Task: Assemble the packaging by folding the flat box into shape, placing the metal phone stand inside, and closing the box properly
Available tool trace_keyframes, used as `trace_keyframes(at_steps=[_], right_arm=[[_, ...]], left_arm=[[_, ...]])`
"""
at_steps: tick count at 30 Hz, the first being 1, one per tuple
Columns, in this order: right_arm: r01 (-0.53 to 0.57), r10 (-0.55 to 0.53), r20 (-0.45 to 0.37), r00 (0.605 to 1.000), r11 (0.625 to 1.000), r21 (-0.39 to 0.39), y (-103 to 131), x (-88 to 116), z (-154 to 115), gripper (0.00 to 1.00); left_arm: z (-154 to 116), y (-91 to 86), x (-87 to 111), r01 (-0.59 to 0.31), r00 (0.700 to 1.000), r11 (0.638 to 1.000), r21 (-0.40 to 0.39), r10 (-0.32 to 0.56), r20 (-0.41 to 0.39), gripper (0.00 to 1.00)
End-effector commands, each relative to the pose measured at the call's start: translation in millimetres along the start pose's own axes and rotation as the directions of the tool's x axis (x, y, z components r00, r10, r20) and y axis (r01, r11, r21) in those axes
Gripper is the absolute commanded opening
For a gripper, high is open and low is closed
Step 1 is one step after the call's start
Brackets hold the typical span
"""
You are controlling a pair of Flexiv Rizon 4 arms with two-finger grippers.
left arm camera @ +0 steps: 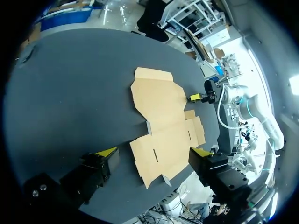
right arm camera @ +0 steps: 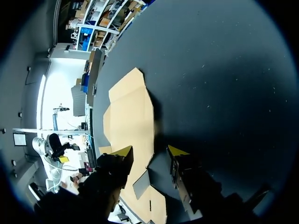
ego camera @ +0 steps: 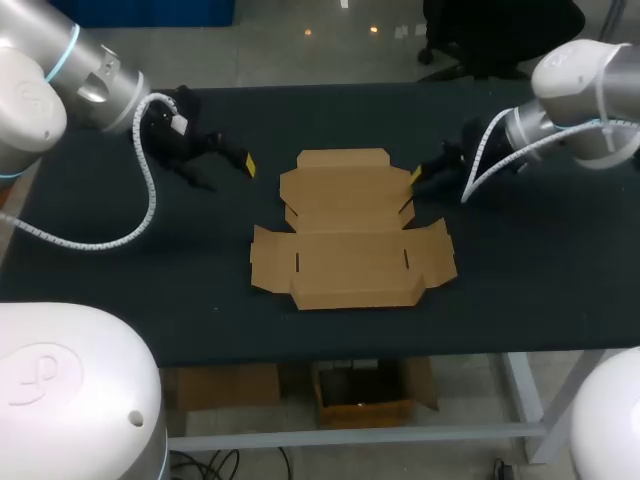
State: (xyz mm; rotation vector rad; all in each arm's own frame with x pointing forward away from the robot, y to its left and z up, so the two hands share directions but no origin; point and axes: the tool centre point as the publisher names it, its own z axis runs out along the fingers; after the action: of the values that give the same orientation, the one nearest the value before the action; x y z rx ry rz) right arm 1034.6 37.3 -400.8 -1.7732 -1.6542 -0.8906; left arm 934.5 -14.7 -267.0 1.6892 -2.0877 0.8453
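A flat brown cardboard box (ego camera: 350, 230) lies unfolded on the middle of the black table, flaps spread. My left gripper (ego camera: 228, 157) hovers off the box's far left corner, fingers wide open and empty; in the left wrist view the box (left arm camera: 161, 107) lies ahead of the gripper (left arm camera: 155, 152). My right gripper (ego camera: 424, 172) is at the box's far right edge. In the right wrist view its yellow-tipped fingers (right arm camera: 122, 150) straddle the cardboard's edge (right arm camera: 128, 116) with a gap, one over the cardboard, the other over bare table. No phone stand is in sight.
The black table top (ego camera: 150, 290) stretches well beyond the box on both sides. My left arm's white cable (ego camera: 150, 200) hangs in a loop over the table's left part. A small side flap (right arm camera: 140, 184) stands slightly raised beside my right gripper.
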Motion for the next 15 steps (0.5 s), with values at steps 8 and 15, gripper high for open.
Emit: trace_keyframes(at_steps=[8,15], right_arm=[[-0.015,0.016,-0.033,0.999,1.0,0.019,8.5,-4.3,11.2,0.42],[-0.013,0.013,-0.046,0.999,1.0,0.016,12.7,2.5,16.0,0.4]], left_arm=[[-1.5,2.8,-3.0,0.006,1.0,1.0,0.008,-0.006,-0.001,1.0],[-2.4,4.4,-5.7,0.009,1.0,1.0,0.011,-0.009,-0.005,1.0]])
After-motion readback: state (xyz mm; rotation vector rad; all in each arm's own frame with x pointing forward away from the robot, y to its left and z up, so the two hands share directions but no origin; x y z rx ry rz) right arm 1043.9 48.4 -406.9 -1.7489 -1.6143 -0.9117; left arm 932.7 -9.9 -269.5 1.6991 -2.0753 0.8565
